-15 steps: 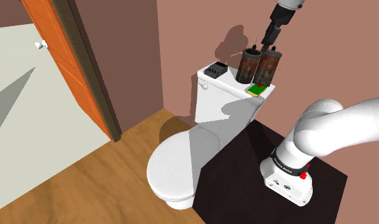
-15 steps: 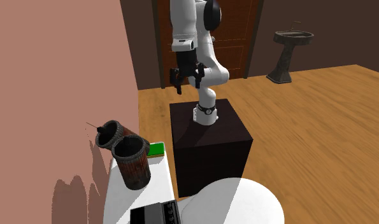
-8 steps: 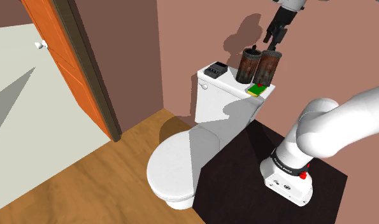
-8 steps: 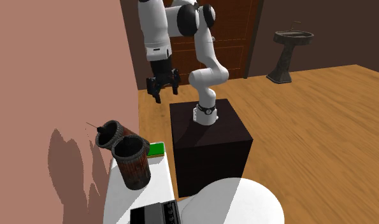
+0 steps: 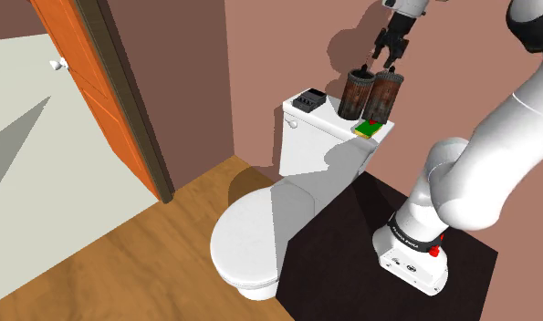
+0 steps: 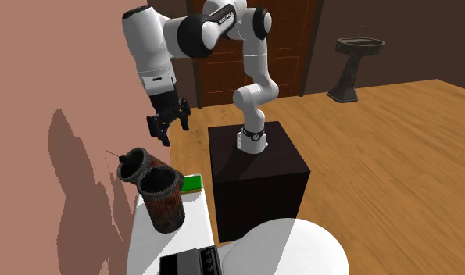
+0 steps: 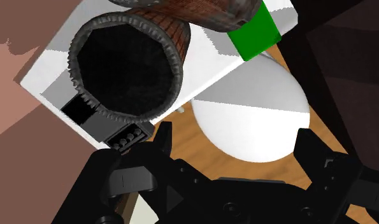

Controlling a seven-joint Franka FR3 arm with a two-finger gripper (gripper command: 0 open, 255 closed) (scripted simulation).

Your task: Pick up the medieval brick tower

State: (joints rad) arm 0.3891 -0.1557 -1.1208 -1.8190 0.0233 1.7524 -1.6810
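Entries run from the shoulder view's foreground back to the wall.

1. Stand (image 5: 342,219): dark box carrying the arm's base.
2. Toilet bowl (image 5: 246,246): white, lid down, just beside the stand.
3. Toilet tank (image 5: 301,146): white, against the wall, with 3 items on its lid.
4. Green block (image 5: 368,129): flat, at the lid's stand-side end, at the tower's foot.
5. Medieval brick tower (image 5: 370,94): we read it as 2 brown brick turrets with dark toothed rims, 1 upright and 1 leaning toward the wall, touching, on the tank lid beside the green block.
6. Black device (image 5: 308,100): low, at the lid's far end, apart from the tower.
7. Pincer (image 5: 388,56): black, held wide and empty, above the tower and clear of it. In the wrist view the nearer turret's mouth (image 7: 127,63) lies outside the fingers, not between them.
8. Wall (image 5: 287,46): pinkish brown, close behind the tower.

Handling note: we judge this the approach step. We would centre the pincer over 1 turret, come down straight, and shut low enough to grip brick rather than rim. We would also keep off the wall and the green block.
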